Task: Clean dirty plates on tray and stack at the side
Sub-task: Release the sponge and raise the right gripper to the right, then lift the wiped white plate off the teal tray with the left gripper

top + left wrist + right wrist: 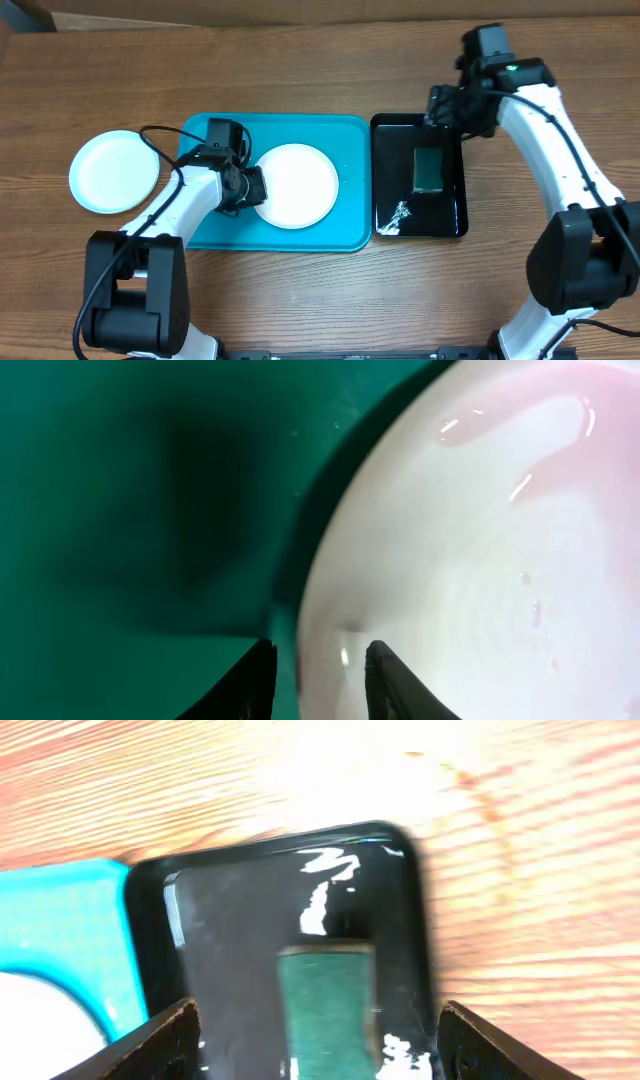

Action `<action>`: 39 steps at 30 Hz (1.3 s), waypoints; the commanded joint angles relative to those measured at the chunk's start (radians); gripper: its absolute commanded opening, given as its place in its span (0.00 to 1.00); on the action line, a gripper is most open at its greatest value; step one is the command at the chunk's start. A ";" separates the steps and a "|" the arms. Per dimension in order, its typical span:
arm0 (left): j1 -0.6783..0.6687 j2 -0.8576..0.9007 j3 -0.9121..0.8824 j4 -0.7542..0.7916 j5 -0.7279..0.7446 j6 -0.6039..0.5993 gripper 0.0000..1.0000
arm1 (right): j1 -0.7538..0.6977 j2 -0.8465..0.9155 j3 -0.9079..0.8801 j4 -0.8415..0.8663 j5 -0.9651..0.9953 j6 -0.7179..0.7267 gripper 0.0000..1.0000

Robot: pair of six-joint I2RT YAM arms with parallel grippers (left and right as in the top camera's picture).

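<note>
A white plate [300,185] lies on the teal tray [340,135]. Up close the plate [480,560] carries a faint pink smear and water drops. My left gripper [255,188] is at its left rim. In the left wrist view the gripper [320,670] is closing on that rim, one finger over the tray [120,510] and one over the plate. My right gripper [445,105] hovers over the far end of the black tray. Seen from its wrist, the right gripper [317,1010] stands wide open, holding nothing.
A pale plate [113,171] sits on the wooden table left of the teal tray. The glossy black tray [390,170] holds a green sponge [430,168] and some foam; the sponge [325,1010] lies below my right fingers, apart from them.
</note>
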 commanded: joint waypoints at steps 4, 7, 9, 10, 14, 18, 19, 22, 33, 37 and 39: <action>-0.020 0.068 -0.006 0.005 -0.009 -0.007 0.20 | -0.134 -0.006 0.014 -0.023 0.001 0.005 0.80; -0.020 0.098 -0.006 0.000 -0.011 -0.007 0.04 | -0.179 -0.006 0.014 -0.060 0.001 0.004 1.00; -0.020 0.103 -0.006 0.000 -0.010 -0.007 0.04 | -0.199 -0.006 0.014 -0.067 0.001 0.004 1.00; -0.020 0.101 -0.004 0.000 -0.010 -0.007 0.04 | -0.206 -0.006 0.014 -0.065 0.001 0.004 1.00; -0.020 0.082 0.040 -0.034 -0.013 -0.003 0.04 | -0.216 -0.006 0.014 -0.065 0.001 0.004 1.00; -0.019 0.056 0.141 -0.108 -0.051 -0.002 0.04 | -0.216 -0.006 0.014 -0.065 0.001 0.004 1.00; -0.017 0.052 0.171 -0.127 -0.056 0.004 0.04 | -0.216 -0.006 0.014 -0.066 0.001 0.004 1.00; -0.014 0.051 0.252 -0.181 -0.055 0.021 0.04 | -0.216 -0.006 0.014 -0.065 0.001 0.004 1.00; -0.015 0.051 0.444 -0.274 -0.056 0.027 0.04 | -0.216 -0.006 0.014 -0.065 0.001 0.004 1.00; -0.022 0.051 0.525 -0.318 -0.066 0.027 0.04 | -0.216 -0.006 0.014 -0.066 0.001 0.004 1.00; -0.032 0.051 0.561 -0.337 -0.092 0.027 0.04 | -0.216 -0.006 0.014 -0.066 0.001 0.004 1.00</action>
